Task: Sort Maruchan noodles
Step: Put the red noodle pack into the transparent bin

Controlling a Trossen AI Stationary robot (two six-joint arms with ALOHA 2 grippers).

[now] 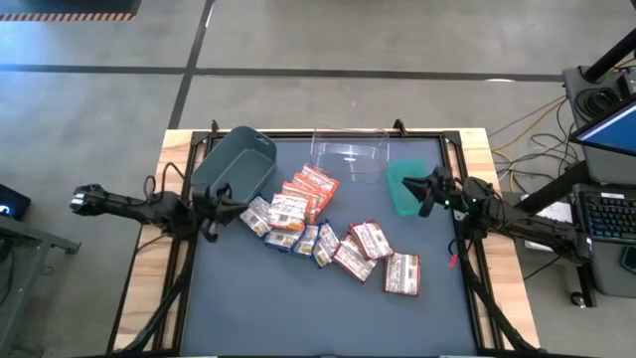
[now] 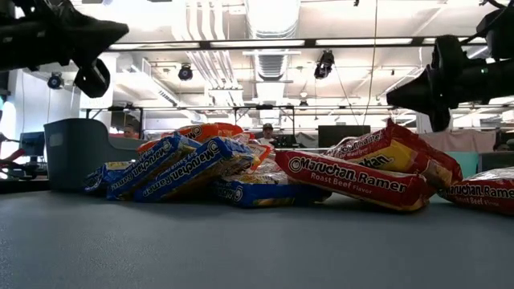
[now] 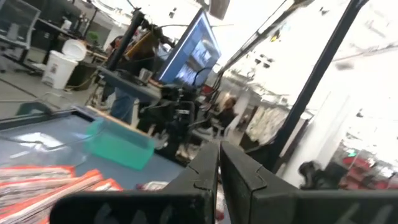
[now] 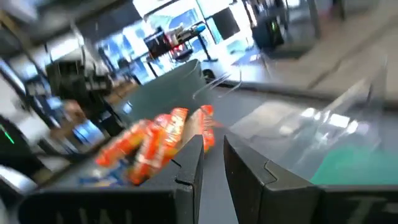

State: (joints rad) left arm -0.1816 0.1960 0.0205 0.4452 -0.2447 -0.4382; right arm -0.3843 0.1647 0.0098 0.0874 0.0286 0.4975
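Observation:
Several Maruchan noodle packets [image 1: 323, 231] lie in a loose, overlapping pile on the dark mat at mid-table. The orange-red ones [image 1: 306, 195] are toward the far side, the blue-and-white ones [image 1: 301, 240] in the middle, and the maroon-and-white ones [image 1: 370, 249] toward the right, with one [image 1: 401, 273] lying apart. In the low view the packets [image 2: 241, 172] lean on one another. My left gripper [image 1: 219, 199] hovers shut above the table's left side beside the grey bin. My right gripper [image 1: 419, 187] hovers slightly open over the green bin. Neither touches a packet.
Three bins stand along the far edge: a grey bin [image 1: 241, 161] on the left, a clear bin [image 1: 350, 154] in the middle and a green bin [image 1: 400, 189] on the right. Bare mat [image 1: 298, 308] stretches toward the near edge. People and desks show in the room beyond.

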